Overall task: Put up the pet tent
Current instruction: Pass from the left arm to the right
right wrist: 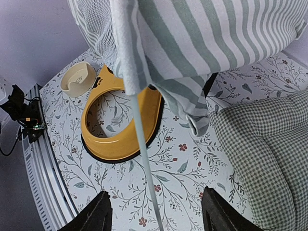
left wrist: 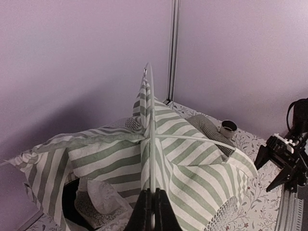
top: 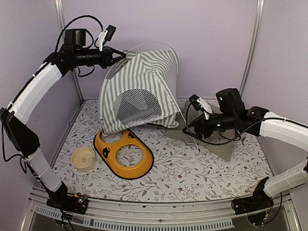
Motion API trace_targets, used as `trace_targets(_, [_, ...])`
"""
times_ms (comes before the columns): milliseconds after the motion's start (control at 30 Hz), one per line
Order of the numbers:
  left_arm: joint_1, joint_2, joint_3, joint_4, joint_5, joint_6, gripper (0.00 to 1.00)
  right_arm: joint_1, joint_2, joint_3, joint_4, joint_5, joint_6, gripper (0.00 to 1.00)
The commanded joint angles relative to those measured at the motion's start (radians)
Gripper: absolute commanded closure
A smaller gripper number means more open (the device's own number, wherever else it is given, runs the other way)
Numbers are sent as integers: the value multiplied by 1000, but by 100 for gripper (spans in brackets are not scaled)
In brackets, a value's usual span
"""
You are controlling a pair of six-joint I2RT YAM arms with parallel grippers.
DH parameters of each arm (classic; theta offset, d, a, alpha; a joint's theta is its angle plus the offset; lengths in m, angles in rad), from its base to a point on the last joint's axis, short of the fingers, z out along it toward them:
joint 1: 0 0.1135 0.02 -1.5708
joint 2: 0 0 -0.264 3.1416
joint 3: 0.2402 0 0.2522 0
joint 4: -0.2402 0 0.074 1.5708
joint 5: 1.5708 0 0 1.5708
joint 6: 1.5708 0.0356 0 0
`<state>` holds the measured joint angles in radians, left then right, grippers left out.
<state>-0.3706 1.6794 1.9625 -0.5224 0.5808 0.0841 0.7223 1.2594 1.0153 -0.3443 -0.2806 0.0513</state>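
Top external: green-and-white striped pet tent [top: 139, 91] hanging half raised over the back left of the floral surface [top: 192, 173], round mesh window toward the camera, lower edge overlapping a yellow feeder stand [top: 122, 153]. Left pincer [top: 120, 54] up high at the tent's peak; from the left wrist, clamped tight on a thin white pole [left wrist: 151, 144] arching over the fabric. Right pincer [right wrist: 156, 216] low beside the tent, spread wide, another stretch of pole running between the fingers, clear of both. Green-checked cushion [top: 216, 142] below that arm; beige bowl [top: 83, 158] just left of the stand.
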Motion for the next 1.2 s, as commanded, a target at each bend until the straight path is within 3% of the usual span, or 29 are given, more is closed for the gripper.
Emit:
trace_targets(0, [9, -34, 18, -2, 13, -14, 100, 4, 18, -7, 14, -52, -28, 40])
trace_targets(133, [9, -41, 7, -5, -9, -22, 100, 5, 16, -9, -2, -103, -24, 66])
trace_targets(667, [7, -122, -46, -42, -6, -15, 100, 37, -12, -75, -56, -66, 41, 70])
trace_targets(833, [7, -172, -92, -37, -19, -10, 100, 63, -1, -73, -54, -52, 69, 80])
trace_targets(1033, [6, -188, -116, -35, -52, -14, 100, 142, -20, -58, -54, -90, 82, 100])
trace_targets(1167, [-37, -168, -127, -3, -109, -46, 95, 213, -35, -64, 16, -199, 114, 100])
